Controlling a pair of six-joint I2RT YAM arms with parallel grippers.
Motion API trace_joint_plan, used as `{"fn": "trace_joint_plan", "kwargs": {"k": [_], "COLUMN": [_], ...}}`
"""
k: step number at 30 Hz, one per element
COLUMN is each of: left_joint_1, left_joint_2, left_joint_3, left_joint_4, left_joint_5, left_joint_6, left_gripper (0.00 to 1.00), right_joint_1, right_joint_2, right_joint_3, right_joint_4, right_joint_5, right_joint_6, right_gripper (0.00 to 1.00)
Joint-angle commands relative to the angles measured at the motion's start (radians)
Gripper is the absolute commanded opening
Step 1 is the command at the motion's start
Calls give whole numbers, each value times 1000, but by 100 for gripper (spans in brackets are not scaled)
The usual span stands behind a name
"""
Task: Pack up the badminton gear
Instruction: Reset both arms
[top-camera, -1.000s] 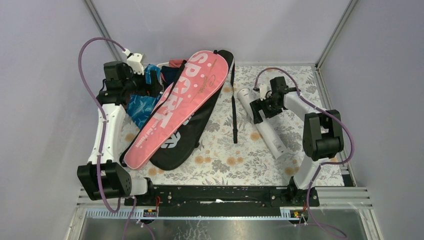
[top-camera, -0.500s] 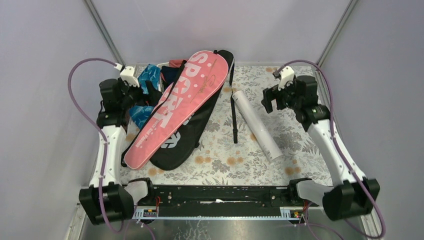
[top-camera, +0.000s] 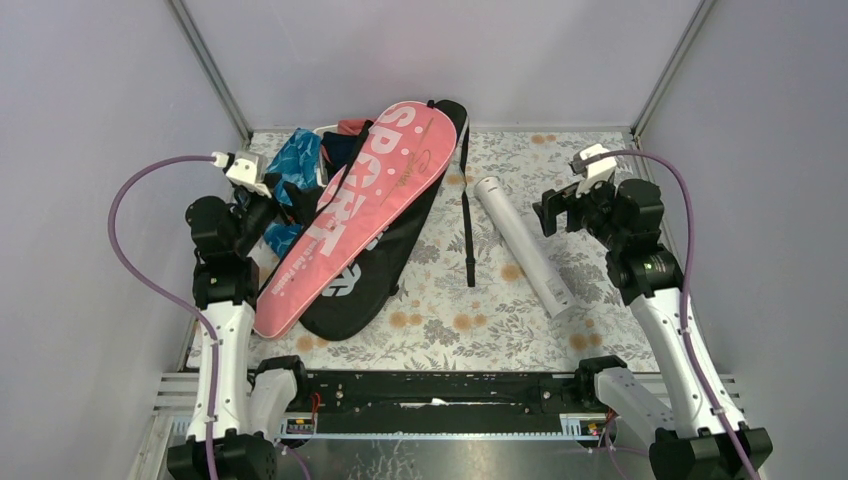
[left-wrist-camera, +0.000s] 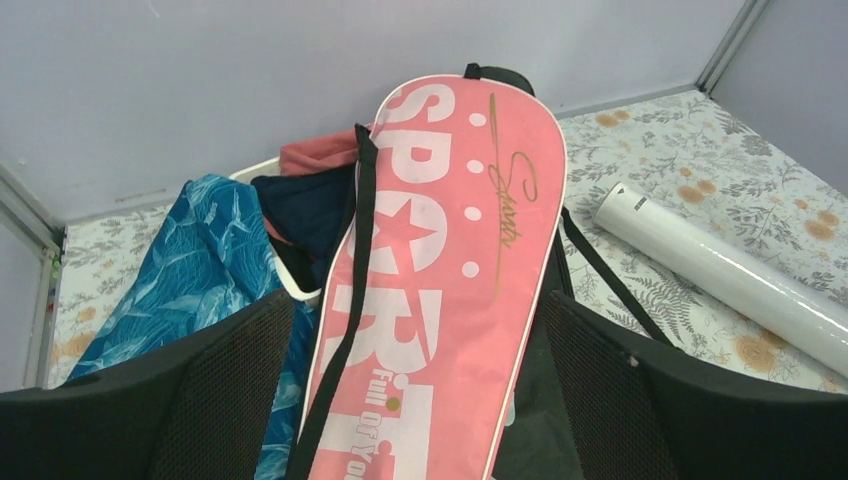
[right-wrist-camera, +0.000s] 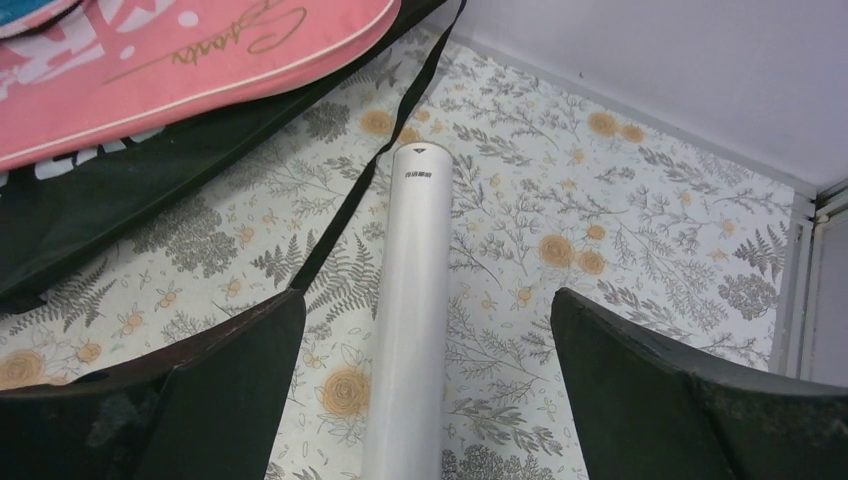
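The pink "SPORT" bag (top-camera: 350, 215) lies slantwise on top of the black bag (top-camera: 392, 250), left of the table's middle. The long white shuttlecock tube (top-camera: 520, 243) lies on the floral cloth to their right. My left gripper (top-camera: 288, 197) hangs open beside the pink bag's left edge; in the left wrist view that gripper (left-wrist-camera: 418, 310) frames the pink bag (left-wrist-camera: 440, 260) with nothing held. My right gripper (top-camera: 556, 212) is open just right of the tube; in its wrist view the gripper (right-wrist-camera: 428, 300) straddles the tube (right-wrist-camera: 410, 300) from above without touching. No rackets show.
A white basket (left-wrist-camera: 255, 172) with navy and red clothes stands at the back left, a blue patterned cloth (top-camera: 295, 160) draped at its near side. A black strap (top-camera: 467, 235) runs along the table between the bags and the tube. Grey walls close in all round.
Both arms have risen. The right gripper has left the tube and moved right. The left gripper has stayed near the blue cloth.
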Motion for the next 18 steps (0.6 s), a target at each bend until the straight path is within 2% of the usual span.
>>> {"fn": "trace_joint_plan", "kwargs": {"k": [1, 10, 18], "left_joint_1": [8, 7, 12], "left_joint_2": [-59, -63, -37], "left_joint_3": [-20, 14, 17], "left_joint_4": [81, 14, 10], "left_joint_5": [30, 14, 65], "left_joint_6": [11, 31, 20], "left_gripper": [99, 99, 99], "right_joint_1": [-27, -42, -46], "right_joint_2": [-55, -55, -49], "right_joint_3": [4, 3, 11], "right_joint_4": [45, 37, 20], "right_joint_5": [-63, -84, -91], "right_joint_6": [35, 31, 24], "right_gripper": [100, 100, 100]}}
